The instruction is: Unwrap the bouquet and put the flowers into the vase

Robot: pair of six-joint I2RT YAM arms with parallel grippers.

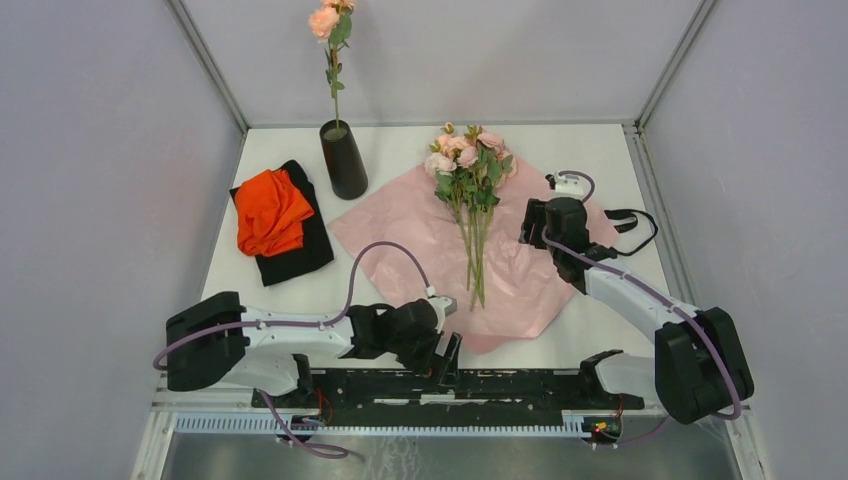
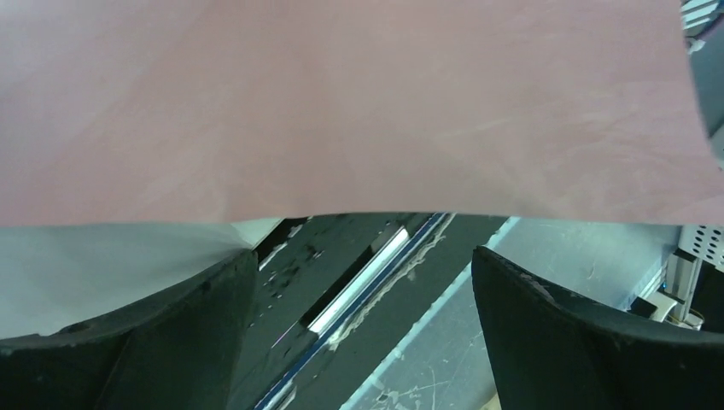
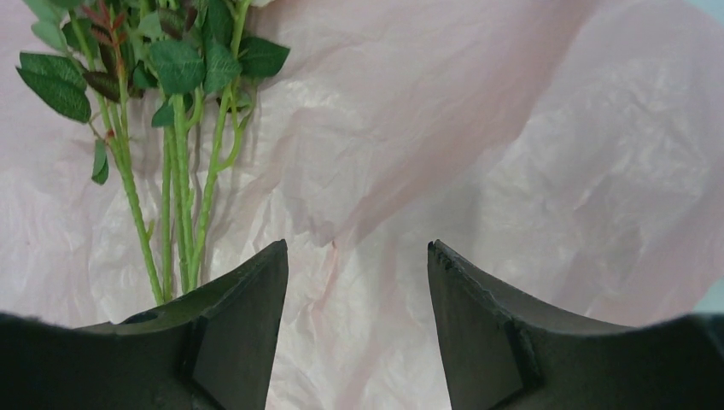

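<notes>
Already unwrapped: paper (image 1: 520,270) flat mid-surface, flowers (image 1: 470,200) lying on it, one rose (image 1: 325,20) upright in the vase (image 1: 345,160) by the far left corner. Left hand (image 2: 363,256) wide apart at the near edge; right hand (image 3: 357,252) apart, empty, beside the stems (image 3: 175,213). Rest yet to move

We see the bouquet unwrapped: its crinkled pink wrapping paper (image 1: 520,285) lies spread flat on the white table (image 1: 600,150). A bunch of pink and peach artificial roses (image 1: 465,155) lies across the paper, blooms toward the far edge and thin green stems (image 1: 472,255) toward the near one. The tall matte-black tapered vase (image 1: 343,160) stands upright just left of the paper, holding one long-stemmed peach rose (image 1: 325,20).
</notes>
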